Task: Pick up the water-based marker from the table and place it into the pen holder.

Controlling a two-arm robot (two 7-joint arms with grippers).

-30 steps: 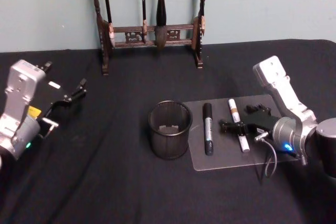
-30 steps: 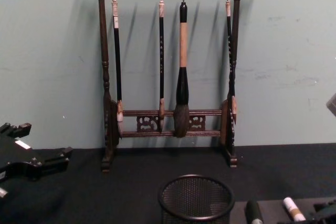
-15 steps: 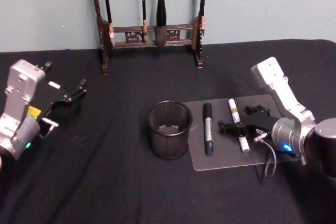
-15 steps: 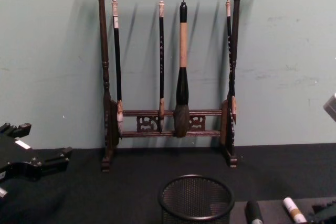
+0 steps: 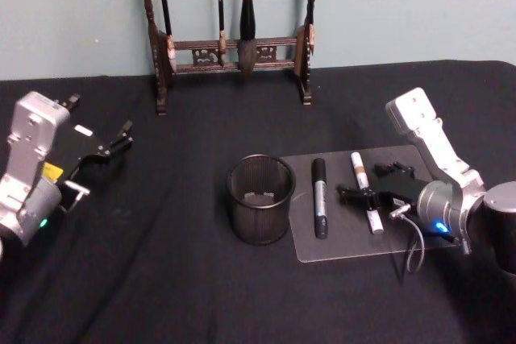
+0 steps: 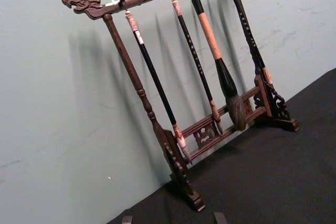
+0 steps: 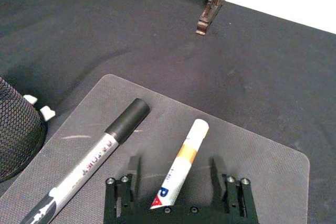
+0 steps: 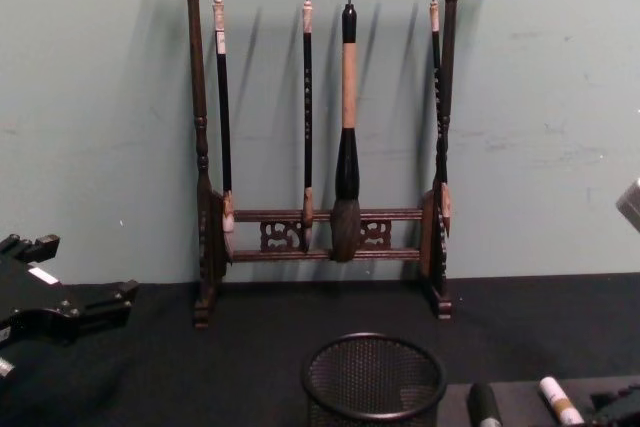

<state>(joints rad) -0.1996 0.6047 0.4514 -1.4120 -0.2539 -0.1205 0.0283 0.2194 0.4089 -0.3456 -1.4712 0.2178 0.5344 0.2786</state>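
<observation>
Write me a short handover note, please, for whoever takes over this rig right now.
Right gripper: fingers open, low over the grey mat, straddling the white marker with the orange band, not yet closed on it.
Left gripper: open, parked at the robot's left, away from the work.
Pen holder: upright, just left of the mat, no marker in it. A black-capped grey marker lies on the mat between the holder and the white marker.
Done: the approach.
Left: close on the white marker, lift it, carry it to the pen holder and drop it in.
</observation>
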